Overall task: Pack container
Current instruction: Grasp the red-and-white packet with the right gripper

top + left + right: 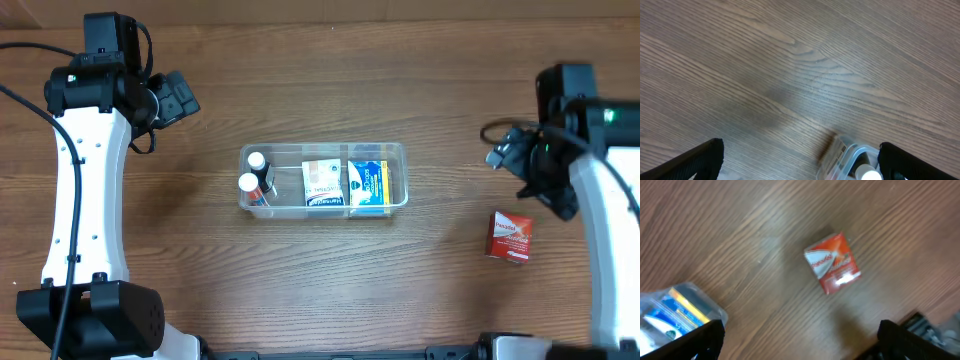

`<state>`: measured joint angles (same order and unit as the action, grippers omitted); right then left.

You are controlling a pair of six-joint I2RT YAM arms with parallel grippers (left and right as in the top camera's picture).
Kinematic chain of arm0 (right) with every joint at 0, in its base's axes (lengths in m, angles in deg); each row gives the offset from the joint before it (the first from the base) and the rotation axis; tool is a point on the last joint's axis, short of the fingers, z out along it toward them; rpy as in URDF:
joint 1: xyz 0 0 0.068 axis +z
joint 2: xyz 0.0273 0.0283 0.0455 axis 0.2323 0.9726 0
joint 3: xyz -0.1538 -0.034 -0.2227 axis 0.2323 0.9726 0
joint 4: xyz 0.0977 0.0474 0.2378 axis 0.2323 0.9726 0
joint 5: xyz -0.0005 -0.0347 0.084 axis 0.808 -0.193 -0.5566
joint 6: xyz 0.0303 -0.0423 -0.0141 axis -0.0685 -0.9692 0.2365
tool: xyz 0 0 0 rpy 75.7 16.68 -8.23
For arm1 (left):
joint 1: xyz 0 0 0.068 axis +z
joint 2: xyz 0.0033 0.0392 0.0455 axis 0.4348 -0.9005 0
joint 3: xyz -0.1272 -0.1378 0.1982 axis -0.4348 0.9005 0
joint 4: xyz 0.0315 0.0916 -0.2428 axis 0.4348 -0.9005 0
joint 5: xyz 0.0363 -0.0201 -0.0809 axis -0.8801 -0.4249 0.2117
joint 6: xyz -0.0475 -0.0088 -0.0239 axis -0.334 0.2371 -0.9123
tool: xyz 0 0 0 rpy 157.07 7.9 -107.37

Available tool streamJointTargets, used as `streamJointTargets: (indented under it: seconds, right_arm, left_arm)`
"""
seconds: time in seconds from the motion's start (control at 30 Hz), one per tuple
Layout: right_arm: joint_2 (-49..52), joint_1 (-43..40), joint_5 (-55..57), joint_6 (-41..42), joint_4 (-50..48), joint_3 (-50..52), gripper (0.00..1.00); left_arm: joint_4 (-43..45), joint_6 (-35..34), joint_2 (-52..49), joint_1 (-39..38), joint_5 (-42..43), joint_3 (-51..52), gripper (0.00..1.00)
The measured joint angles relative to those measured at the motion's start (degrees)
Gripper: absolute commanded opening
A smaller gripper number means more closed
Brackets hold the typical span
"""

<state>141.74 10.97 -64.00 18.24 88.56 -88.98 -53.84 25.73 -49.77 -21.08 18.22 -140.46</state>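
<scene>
The clear plastic container [395, 152] stands at the table's middle. It holds two white-capped bottles [250, 183] at its left end, a white and brown box [322, 184] and a blue and white box [367, 184]. A red and white box [511, 236] lies on the table to the right of the container; it also shows in the right wrist view [833, 263]. My left gripper [178, 97] is open and empty, up and to the left of the container. My right gripper [508, 152] is open and empty, above the red box. The container's corner shows in the left wrist view [852, 159] and in the right wrist view [705, 302].
The wooden table [320, 70] carries nothing else. The arm bases stand at the front left [90, 315] and at the right edge [615, 250].
</scene>
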Motion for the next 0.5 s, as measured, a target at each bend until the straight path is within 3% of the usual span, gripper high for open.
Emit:
streamJointTargets:
  seconds: [0.13,0.2,0.27,0.5]
  right_arm:
    - [-16.2,-1.0,-2.1,1.2,-8.6,16.4,1.0]
    - [-17.7,-3.0,-2.4,-1.4,-14.9,23.8,1.0]
    - [-14.4,-4.1,-2.7,-5.8,-19.6,29.5,1.0]
    - [1.5,-14.4,-3.1,-21.5,-24.1,30.3,1.0]
  left_arm:
    - [0.6,0.1,0.0,0.0,-0.3,0.0,1.0]
    - [1.2,0.2,0.0,0.0,-0.4,0.0,1.0]
    - [1.7,0.2,0.0,0.0,-0.4,0.0,1.0]
    - [2.0,0.2,0.0,0.0,-0.4,0.0,1.0]
